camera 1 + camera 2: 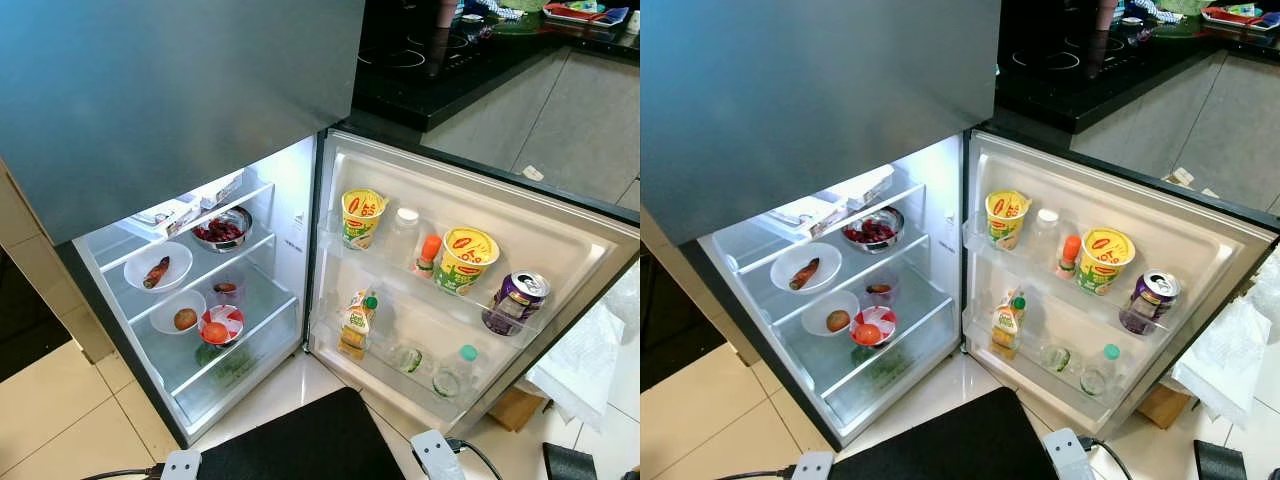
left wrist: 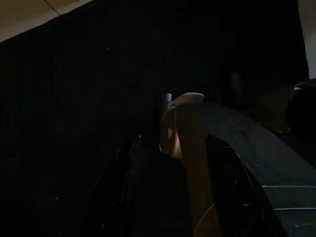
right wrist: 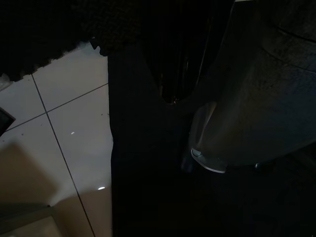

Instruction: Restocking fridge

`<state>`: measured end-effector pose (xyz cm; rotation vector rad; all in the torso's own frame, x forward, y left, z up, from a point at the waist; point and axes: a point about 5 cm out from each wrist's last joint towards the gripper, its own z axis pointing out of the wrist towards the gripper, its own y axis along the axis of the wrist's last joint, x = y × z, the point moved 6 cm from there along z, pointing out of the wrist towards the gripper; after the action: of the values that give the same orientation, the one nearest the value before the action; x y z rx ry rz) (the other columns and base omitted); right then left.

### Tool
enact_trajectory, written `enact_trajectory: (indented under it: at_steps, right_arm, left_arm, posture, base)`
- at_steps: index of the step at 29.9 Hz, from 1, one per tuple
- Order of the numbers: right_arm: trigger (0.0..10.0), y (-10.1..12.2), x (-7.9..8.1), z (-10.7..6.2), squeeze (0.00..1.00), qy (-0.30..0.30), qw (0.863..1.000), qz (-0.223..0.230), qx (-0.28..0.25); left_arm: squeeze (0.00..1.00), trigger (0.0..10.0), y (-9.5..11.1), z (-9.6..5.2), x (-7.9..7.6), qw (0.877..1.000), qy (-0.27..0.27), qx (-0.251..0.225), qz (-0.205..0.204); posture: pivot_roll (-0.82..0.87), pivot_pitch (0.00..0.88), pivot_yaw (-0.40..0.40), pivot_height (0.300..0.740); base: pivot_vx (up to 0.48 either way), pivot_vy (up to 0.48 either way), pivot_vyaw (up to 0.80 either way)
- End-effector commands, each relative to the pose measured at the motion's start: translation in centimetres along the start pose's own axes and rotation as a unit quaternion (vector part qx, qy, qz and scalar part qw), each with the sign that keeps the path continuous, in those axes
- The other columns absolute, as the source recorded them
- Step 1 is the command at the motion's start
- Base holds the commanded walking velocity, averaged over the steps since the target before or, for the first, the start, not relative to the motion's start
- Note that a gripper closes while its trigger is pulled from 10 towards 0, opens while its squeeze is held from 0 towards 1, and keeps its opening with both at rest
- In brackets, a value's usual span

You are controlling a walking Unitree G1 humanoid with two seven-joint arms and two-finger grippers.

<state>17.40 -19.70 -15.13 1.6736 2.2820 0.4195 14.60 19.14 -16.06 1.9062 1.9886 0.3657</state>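
Hard to make out in both wrist views: mostly blackness, with dim dark shapes and pale floor tiles (image 3: 59,123) beyond. Left gripper and right gripper idle in shade; cannot tell whether either pair of fingers is apart or together.

From the head views, open fridge (image 1: 290,250) at centre, lit inside, its door (image 1: 560,230) swung out toward 3 o'clock. Freezer door (image 1: 180,90) above, closed, cutting off the top of the compartment from 12 o'clock.

On the upper door shelf, from 9 toward 3 o'clock: yellow noodle cup (image 1: 362,217) with a red logo, lettering too small to read; clear bottle with white cap (image 1: 404,232), faint against the white wall; small orange-capped bottle (image 1: 427,254); second yellow noodle cup (image 1: 467,259), same red mark, unreadable; purple can (image 1: 516,301) standing upright at the shelf's 3 o'clock end, print blurred.

Lower door shelf: green-capped carton (image 1: 355,322), label illegible, then two clear bottles (image 1: 448,372) half hidden behind the rail.

Inside: steel bowl of dark red fruit (image 1: 222,229) at the back, white bowl with a brown piece (image 1: 158,267) at its 8 o'clock, white bowl with a round brown item (image 1: 180,312) below, red-patterned bowl holding an orange fruit (image 1: 220,326) just beside it, small clear cup (image 1: 227,289) behind. Greens in the bottom drawer (image 1: 225,370) blurred through plastic.

At 6 o'clock, black mat (image 1: 300,445), cut off by the frame.
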Motion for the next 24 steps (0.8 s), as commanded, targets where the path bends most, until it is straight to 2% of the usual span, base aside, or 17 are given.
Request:
enact_trajectory:
  at_steps: [1, 18, 24]
  right_arm:
    - [10.0, -0.55, -0.03, -0.05, 0.00, 0.000, 1.000, 0.001, 0.008]
    - [10.0, -1.47, 0.43, -0.07, 0.00, 0.005, 1.000, -0.002, 0.017]
    - [10.0, -1.50, 0.47, -0.07, 0.00, 0.005, 1.000, -0.003, 0.017]
  left_arm:
    - [0.00, 10.0, -0.96, -0.02, -0.47, 1.000, -0.004, 0.014, -0.002]
    - [0.00, 10.0, -1.89, -0.20, -0.38, 1.000, -0.006, 0.025, 0.005]
    - [0.00, 10.0, -1.81, -0.19, -0.42, 1.000, -0.008, 0.024, 0.006]
  posture:
    - [0.00, 0.000, -0.028, 0.739]
    - [0.00, 0.000, -0.023, 0.739]
    - [0.00, 0.000, -0.021, 0.739]
  base:
    - [0.000, 0.000, 0.00]
    - [0.000, 0.000, 0.00]
    - [0.000, -0.279, 0.00]
